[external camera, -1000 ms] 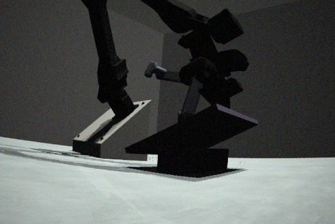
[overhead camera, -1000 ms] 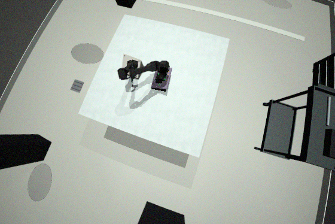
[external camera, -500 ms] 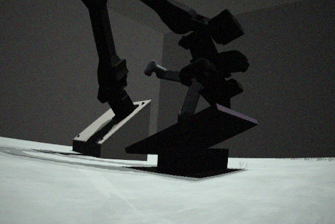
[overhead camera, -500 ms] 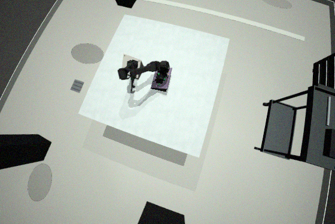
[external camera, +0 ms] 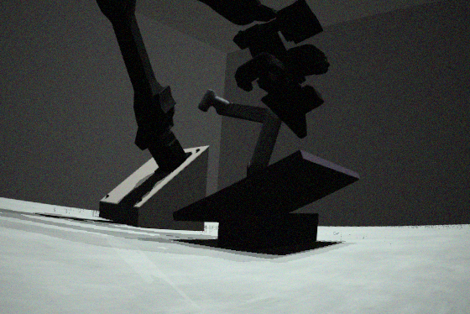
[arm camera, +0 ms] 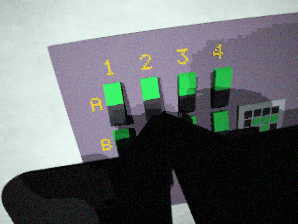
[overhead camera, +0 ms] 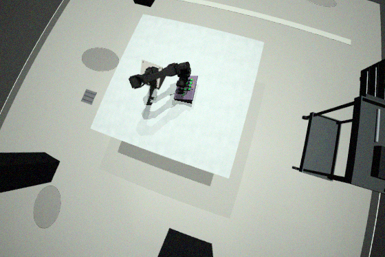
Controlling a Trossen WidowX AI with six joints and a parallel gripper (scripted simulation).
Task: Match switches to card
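The purple switch panel point(overhead camera: 188, 98) point(external camera: 260, 192) point(arm camera: 75, 75) is tilted. My gripper point(external camera: 302, 134) point(arm camera: 160, 122) is shut and empty, its tip above the panel with a gap in the exterior view. In the wrist view, switches A1 point(arm camera: 113, 95), A2 point(arm camera: 150, 89), A3 point(arm camera: 187, 85) and A4 point(arm camera: 222, 80) show green far halves and dark near halves; which halves are raised is hard to tell. B1 point(arm camera: 121, 135) and B4 point(arm camera: 220, 121) show partly; B3 barely shows. The card point(arm camera: 282, 111) has a dark far row; its second row reads dark, green, green, green. The gripper hides B2 and the nearer rows.
The arm's base block point(external camera: 172, 209) stands beside the panel. A small jointed arm-like object point(external camera: 268, 138) stands behind the panel in the exterior view. The white table top point(overhead camera: 206, 133) lies under them. A dark chair-like frame point(overhead camera: 320, 143) is far off to the right in the top view.
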